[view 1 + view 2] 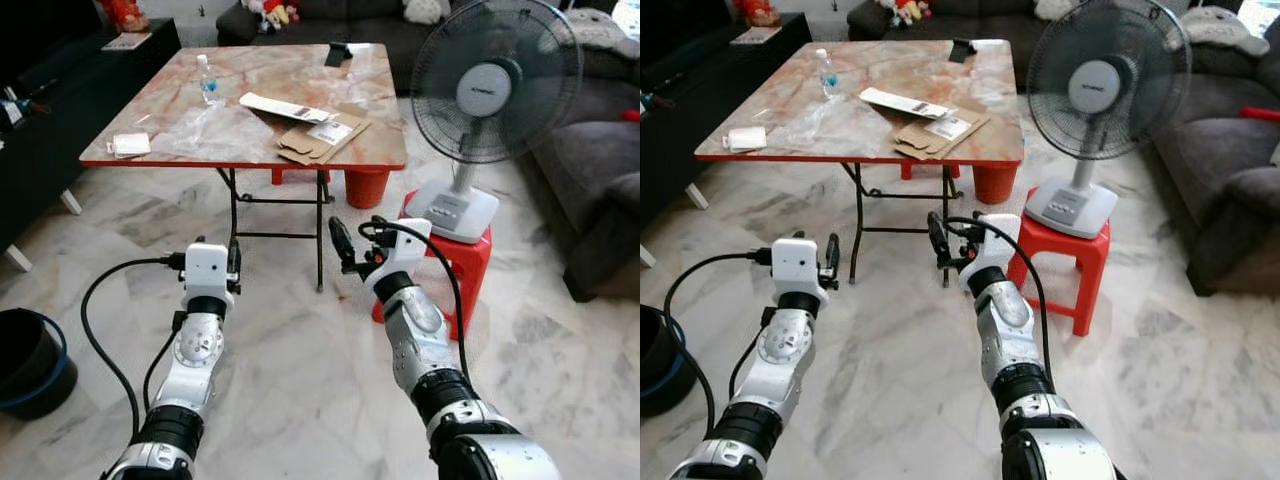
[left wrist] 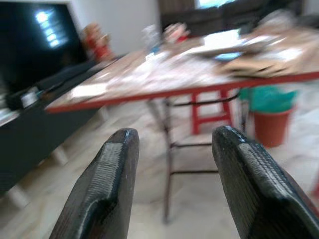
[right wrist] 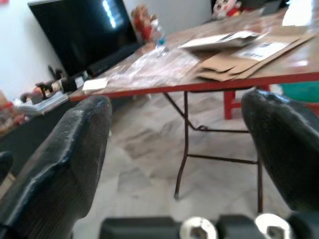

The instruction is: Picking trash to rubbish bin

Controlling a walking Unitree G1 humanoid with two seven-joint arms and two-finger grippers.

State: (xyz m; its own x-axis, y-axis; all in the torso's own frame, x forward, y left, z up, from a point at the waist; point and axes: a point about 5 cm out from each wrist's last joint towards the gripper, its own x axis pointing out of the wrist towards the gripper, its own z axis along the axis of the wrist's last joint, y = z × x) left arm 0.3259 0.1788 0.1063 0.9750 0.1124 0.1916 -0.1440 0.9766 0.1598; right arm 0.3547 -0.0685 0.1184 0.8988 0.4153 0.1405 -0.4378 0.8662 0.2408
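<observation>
Left gripper (image 2: 172, 184): held low before the table, fingers spread wide, nothing between them.
Right gripper (image 3: 179, 149): raised beside it, fingers likewise parted wide and empty.
Table (image 1: 375, 150): red-edged, marble-patterned, stood just ahead of both grippers.
Trash: flattened cardboard (image 1: 322, 137) lay near the table's front edge, with a white packet (image 1: 286, 107) touching its far side; clear plastic wrap (image 1: 205, 128), a water bottle (image 1: 207, 80) and what seemed a small white wad (image 1: 130, 145) were seen to the left.
Bin: a dark bucket (image 1: 35, 362) sat on the floor, far left.
Fan (image 1: 492, 95): stood on a red stool (image 1: 470, 262), right.
</observation>
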